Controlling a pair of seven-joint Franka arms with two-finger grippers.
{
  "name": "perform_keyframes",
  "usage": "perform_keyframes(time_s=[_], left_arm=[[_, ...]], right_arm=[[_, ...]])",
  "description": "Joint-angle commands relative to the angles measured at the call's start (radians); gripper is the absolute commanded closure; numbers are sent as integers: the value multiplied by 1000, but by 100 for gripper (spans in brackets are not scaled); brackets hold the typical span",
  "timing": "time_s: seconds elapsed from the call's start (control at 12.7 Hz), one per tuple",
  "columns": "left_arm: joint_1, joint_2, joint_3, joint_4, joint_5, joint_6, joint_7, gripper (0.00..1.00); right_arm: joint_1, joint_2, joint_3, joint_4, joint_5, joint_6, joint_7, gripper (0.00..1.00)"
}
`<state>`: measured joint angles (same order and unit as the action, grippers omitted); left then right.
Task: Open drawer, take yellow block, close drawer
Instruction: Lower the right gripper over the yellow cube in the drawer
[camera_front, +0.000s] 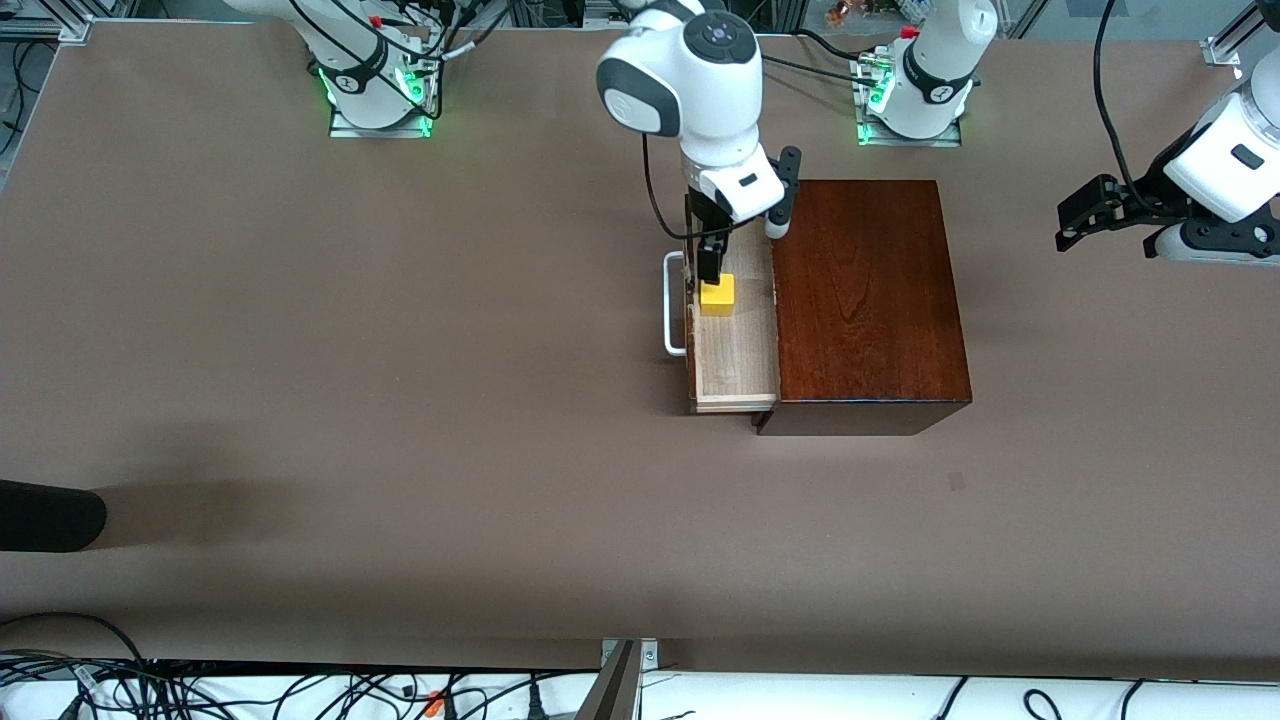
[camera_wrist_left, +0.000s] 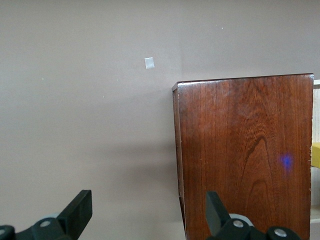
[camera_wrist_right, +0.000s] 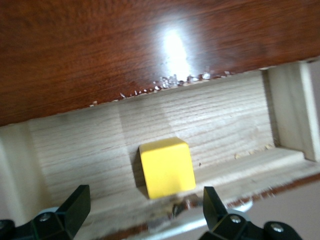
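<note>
Two black left gripper fingers (camera_wrist_left: 75, 212) stand spread apart. A glossy reddish-brown wooden box (camera_wrist_left: 245, 150) lies ahead of one finger. Bare brown table (camera_wrist_left: 85, 115) fills the gap.

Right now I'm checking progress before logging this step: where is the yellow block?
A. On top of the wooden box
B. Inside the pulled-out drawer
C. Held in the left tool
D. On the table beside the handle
B: the yellow block sits on the pale floor of the open drawer, with the open right tool over it, not gripping.

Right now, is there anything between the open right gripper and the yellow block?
No. In the right wrist view, only bare pale drawer floor shows between the right gripper and the yellow block.
</note>
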<state>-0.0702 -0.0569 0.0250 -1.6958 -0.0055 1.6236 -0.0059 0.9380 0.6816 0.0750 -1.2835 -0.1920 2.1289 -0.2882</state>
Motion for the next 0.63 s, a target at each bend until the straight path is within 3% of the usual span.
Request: perform_keyframes(time_s=[0.0, 0.55], left_arm=[[-5, -4, 4, 4, 12, -4, -8, 0], [-5, -4, 3, 5, 12, -4, -6, 0]], right_arm=[[18, 53, -11, 43, -46, 16, -43, 0], [5, 87, -17, 50, -47, 45, -101, 0]])
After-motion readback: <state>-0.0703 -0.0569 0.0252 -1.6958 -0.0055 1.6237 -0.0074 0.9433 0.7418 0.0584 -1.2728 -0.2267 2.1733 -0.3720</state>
